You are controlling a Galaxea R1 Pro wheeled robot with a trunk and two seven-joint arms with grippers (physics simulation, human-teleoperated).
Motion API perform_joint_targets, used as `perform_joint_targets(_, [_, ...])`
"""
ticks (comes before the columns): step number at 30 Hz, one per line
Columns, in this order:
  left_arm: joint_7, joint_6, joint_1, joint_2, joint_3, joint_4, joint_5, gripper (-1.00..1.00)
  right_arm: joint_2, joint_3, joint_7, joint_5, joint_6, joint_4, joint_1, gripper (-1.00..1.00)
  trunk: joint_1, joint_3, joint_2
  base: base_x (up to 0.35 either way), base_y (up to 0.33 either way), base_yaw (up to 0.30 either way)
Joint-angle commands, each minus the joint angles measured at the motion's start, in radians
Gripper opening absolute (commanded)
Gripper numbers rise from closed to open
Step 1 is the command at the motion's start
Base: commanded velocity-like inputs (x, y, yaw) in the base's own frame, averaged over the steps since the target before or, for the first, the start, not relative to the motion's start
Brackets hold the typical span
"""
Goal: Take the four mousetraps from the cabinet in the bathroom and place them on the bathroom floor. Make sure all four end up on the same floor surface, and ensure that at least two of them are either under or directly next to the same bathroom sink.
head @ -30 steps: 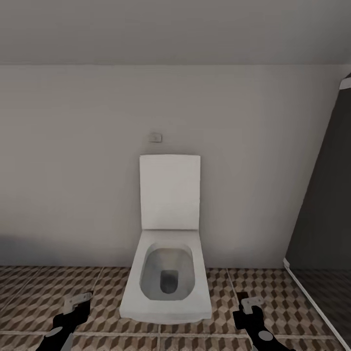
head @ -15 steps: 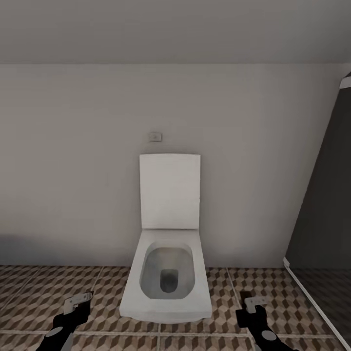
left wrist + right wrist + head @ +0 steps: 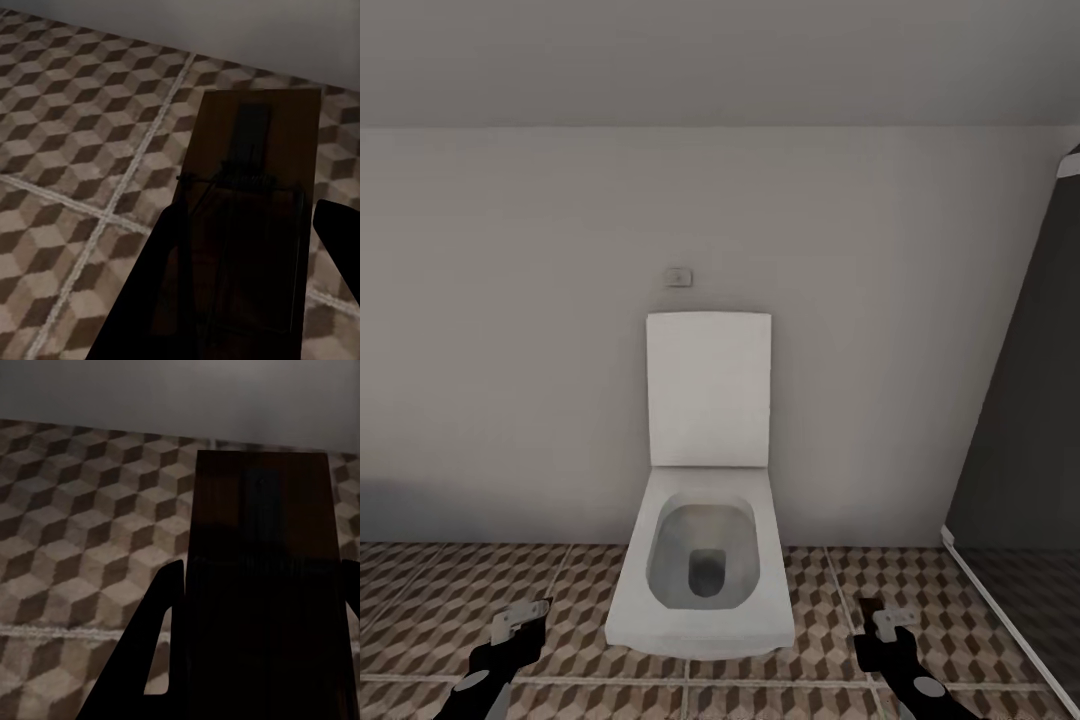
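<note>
Mousetraps sit one in each gripper: left gripper (image 3: 240, 285) has its fingers (image 3: 161, 277) clamped on a trap (image 3: 251, 187), right gripper (image 3: 255, 652) on another trap (image 3: 262, 547), both above the floor (image 3: 450, 600) flanking the toilet (image 3: 705, 560).

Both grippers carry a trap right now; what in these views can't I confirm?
- Left mousetrap: near end cut off by the left wrist frame's edge, sides covered by dark fingers.
- Right mousetrap: spring parts lost in shadow, right wrist view.
- Head view: traps in the left gripper and right gripper too small to make out.
</note>
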Motion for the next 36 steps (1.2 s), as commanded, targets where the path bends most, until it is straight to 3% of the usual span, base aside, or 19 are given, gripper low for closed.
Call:
perform_joint_targets(1, [0.002,0.000,0.000,-0.001,0.000,0.000,0.003,-1.00,-0.001,0.006,0.003,-0.012,-0.004,0.001,-0.001,-1.00,0.004,-0.004,-0.008,0.000,0.000,0.000])
perform_joint_targets(36, [0.003,-0.001,0.000,-0.004,0.000,0.000,0.002,-1.00,-0.004,-0.003,-0.003,-0.011,-0.009,-0.002,-0.001,-1.00,0.023,-0.139,-0.023,0.000,0.000,0.000])
